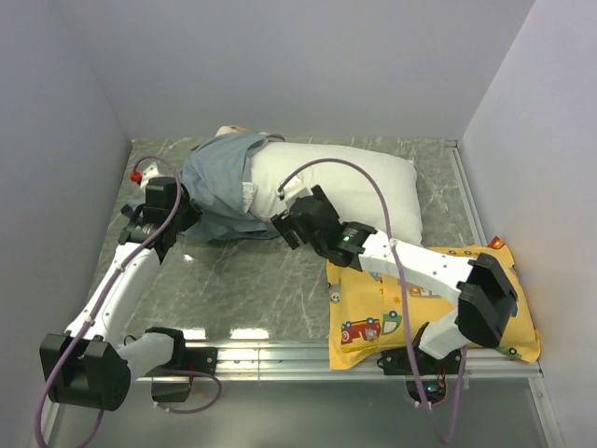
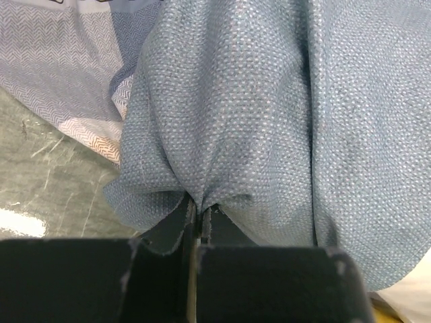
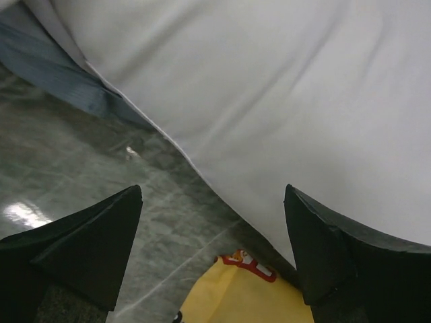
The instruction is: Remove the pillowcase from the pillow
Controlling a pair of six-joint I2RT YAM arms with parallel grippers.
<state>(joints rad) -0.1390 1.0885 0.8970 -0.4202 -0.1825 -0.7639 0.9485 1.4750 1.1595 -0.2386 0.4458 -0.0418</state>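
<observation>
The white pillow (image 1: 350, 187) lies across the back of the table. The blue-grey pillowcase (image 1: 219, 187) is bunched inside out over its left end. My left gripper (image 1: 187, 213) is at the pillowcase's left side. In the left wrist view it (image 2: 197, 212) is shut on a pinched fold of the pillowcase (image 2: 269, 101), with patchwork fabric (image 2: 60, 67) beyond. My right gripper (image 1: 284, 229) stands open at the pillow's front edge. The right wrist view shows its fingers (image 3: 212, 192) spread wide, holding nothing, over the seam of the pillow (image 3: 283, 87), beside a strip of pillowcase (image 3: 47, 60).
A yellow pillow printed with cartoon vehicles (image 1: 438, 308) lies at the front right, under my right arm, and its corner (image 3: 242, 296) shows below the right fingers. White walls close in the table on three sides. A metal rail (image 1: 280, 353) runs along the near edge.
</observation>
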